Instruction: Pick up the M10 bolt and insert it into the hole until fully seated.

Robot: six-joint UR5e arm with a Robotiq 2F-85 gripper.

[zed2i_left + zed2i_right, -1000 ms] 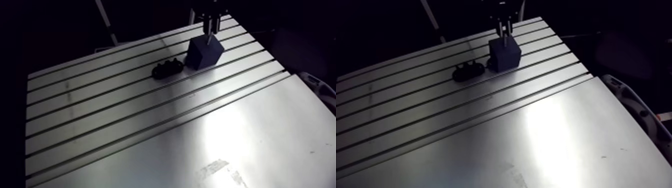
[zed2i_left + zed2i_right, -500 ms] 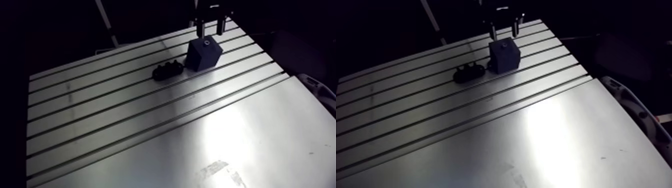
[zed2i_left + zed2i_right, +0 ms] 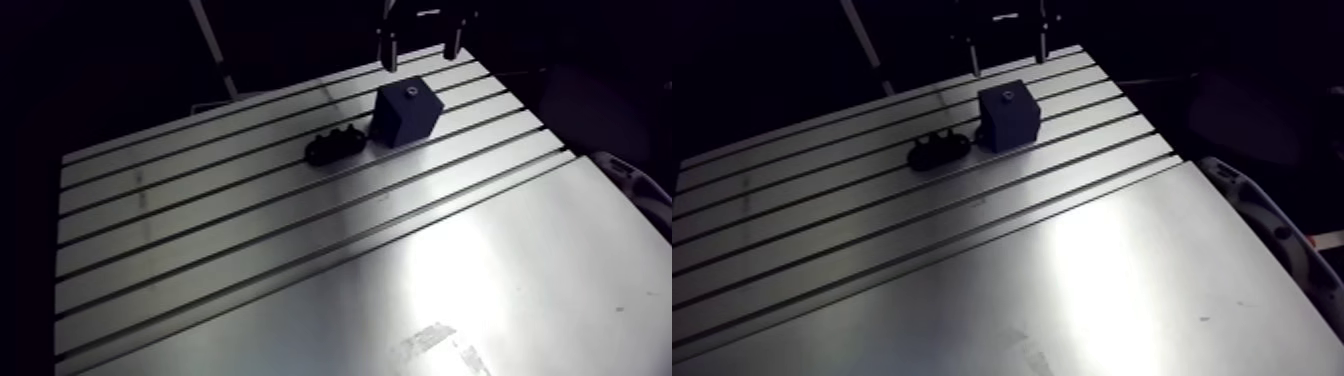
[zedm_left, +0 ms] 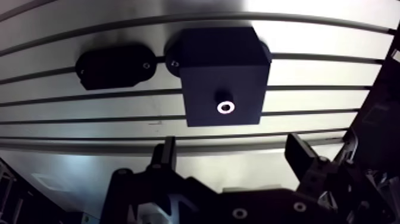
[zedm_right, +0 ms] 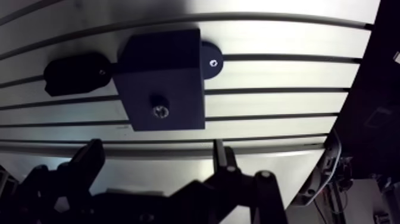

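Observation:
A dark blue block (image 4: 221, 65) stands on the slotted table (image 3: 300, 260), near its far edge. The bolt (image 4: 225, 108) sits in the hole in the block's top face, and only its shiny round head shows. My gripper (image 4: 233, 154) hangs above the block, open, with nothing between its fingers (image 4: 166, 152). In the arm view the gripper (image 3: 420, 48) is clear of the block (image 3: 405, 112), with its fingers wide apart on either side above it.
A black holder (image 3: 334, 142) with bumps on top lies on the table just beside the block, seen also in the wrist view as a black holder (image 4: 113, 67). The table's far edge runs close behind the block.
The gripper was shut on the bolt at the block's top. It has opened, let go of the bolt and risen above the block. The bolt stays in the hole.

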